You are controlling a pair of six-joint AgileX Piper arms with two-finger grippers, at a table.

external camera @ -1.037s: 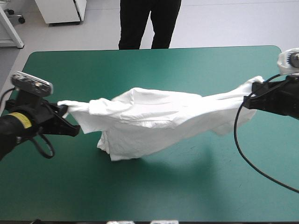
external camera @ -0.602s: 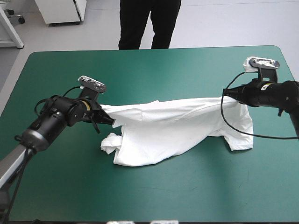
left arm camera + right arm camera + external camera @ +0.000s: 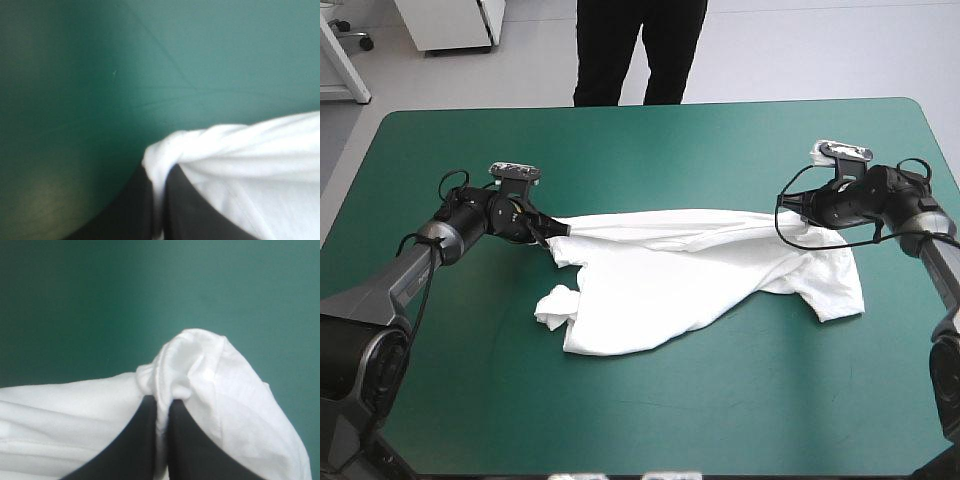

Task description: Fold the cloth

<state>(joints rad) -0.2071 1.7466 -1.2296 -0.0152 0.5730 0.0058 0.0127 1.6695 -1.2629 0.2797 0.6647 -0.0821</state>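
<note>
From my station the T-shirt (image 3: 670, 285) reads as thin white cloth, matt and soft, creased all over, with a stitched hem showing where it bunches toward the table's right edge. The teal-green cover (image 3: 650, 150) looks smooth and matt, marked with faint hairline scuffs. The fingers (image 3: 197, 215) of my left gripper (image 3: 159, 172) are black, smooth and dull; plastic or rubber, I cannot tell.

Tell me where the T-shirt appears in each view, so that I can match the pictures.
High view: the T-shirt lies mid-table, stretched between the left gripper and the right gripper.
Left wrist view: the T-shirt is pinched between the black fingers, spreading to one side.
Right wrist view: a bunched part of the T-shirt sits pinched between the black fingers.
Shared landmark: the teal-green cover beneath it.
</note>
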